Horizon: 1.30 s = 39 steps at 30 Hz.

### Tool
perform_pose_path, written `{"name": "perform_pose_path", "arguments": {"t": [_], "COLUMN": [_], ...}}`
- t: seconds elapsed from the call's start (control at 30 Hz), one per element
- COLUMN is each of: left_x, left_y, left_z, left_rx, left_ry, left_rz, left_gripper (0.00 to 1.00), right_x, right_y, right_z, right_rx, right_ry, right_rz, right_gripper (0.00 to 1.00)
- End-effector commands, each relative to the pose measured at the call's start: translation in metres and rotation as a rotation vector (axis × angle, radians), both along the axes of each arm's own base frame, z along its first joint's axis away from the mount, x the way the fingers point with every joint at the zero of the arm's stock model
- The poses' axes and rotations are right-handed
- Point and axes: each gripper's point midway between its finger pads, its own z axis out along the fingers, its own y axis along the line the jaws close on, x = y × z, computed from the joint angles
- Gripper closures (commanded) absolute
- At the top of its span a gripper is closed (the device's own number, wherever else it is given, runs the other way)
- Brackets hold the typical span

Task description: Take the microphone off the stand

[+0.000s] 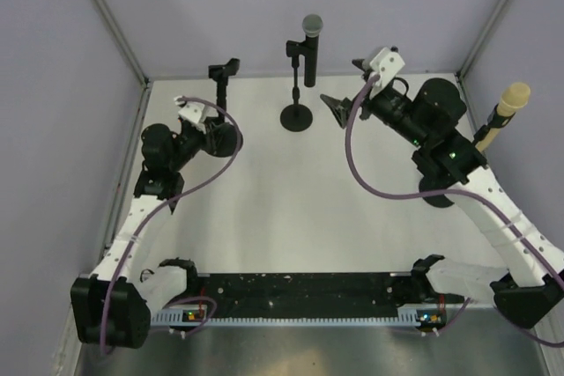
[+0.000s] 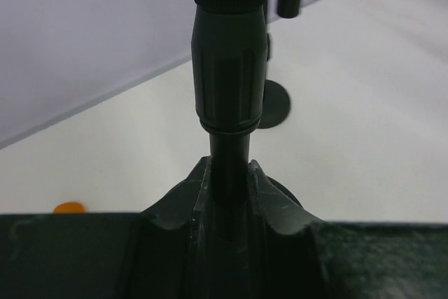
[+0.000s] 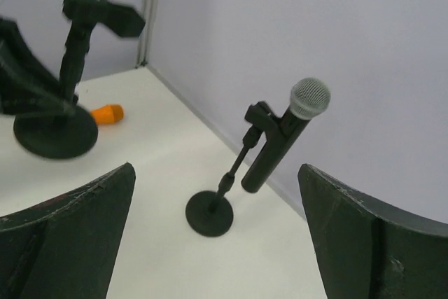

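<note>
**Stage of task: removal not yet begun.** The microphone [image 1: 310,55] sits in the clip [image 3: 260,115] of the stand [image 1: 296,117]. Its grille is up, its body is tilted, and its lower end hangs free beside the pole. Nothing touches it.

- **Right gripper:** The right gripper [image 1: 342,83] hangs just right of the stand, well above clip height. Its 2 fingers [image 3: 77,229] are spread wide and hold nothing. The right wrist view frames microphone and stand between them, both apart from the fingers.
- **Left gripper:** The left gripper [image 2: 228,176] is left of the stand, clamped on the pole of a 2nd stand [image 1: 224,70] whose clip is empty. The left wrist view shows that pole pinched below its collar.
- **Other objects:** An orange object [image 3: 107,113] lies on the table [image 1: 282,209] left of the stand, beside the 2nd stand's base; what it is cannot be told. A cream-headed microphone [image 1: 509,101] stands well right of the stand, behind the right arm.

**Judged done:** the right gripper faces the microphone, ready to close in.

**Judged left:** all 3 steps, namely closing on the microphone body, drawing it out of the clip, and carrying it clear.

**Risk:** neither gripper braces the stand, so a pull on the microphone may tip or drag it.
</note>
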Motion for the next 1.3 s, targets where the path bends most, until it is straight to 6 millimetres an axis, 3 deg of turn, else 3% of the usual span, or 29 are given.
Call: {"name": "perform_pose_path", "arguments": {"t": [0.0,0.17,0.43,0.73,1.03,1.27], "left_x": [0.017,0.026,0.042,0.073,0.103,0.120], "left_y": [0.054,0.127,0.178,0.231,0.267,0.288], "left_z": [0.045,0.057,0.040,0.010,-0.008,-0.037], "left_rx": [-0.096,-0.193,-0.191,-0.162,-0.165,-0.147], "left_ry": [-0.207,-0.305,-0.318,-0.348,-0.373,-0.379], "left_rz": [0.200,0.480,0.638,0.834,0.886,0.904], "left_gripper": [1.00,1.00,1.00,1.00,1.00,1.00], "right_x": [-0.006,0.003,0.000,-0.034,-0.038,-0.035], "right_y": [0.005,0.005,0.007,0.010,-0.006,-0.015], "right_z": [-0.068,-0.135,-0.189,-0.222,-0.233,-0.234], "right_rx": [-0.157,-0.210,-0.223,-0.242,-0.193,-0.167], "right_ry": [0.027,0.157,0.244,0.270,0.346,0.356], "right_rz": [0.094,0.124,0.168,0.354,0.409,0.408], "right_gripper": [0.01,0.01,0.01,0.01,0.01,0.01]}}
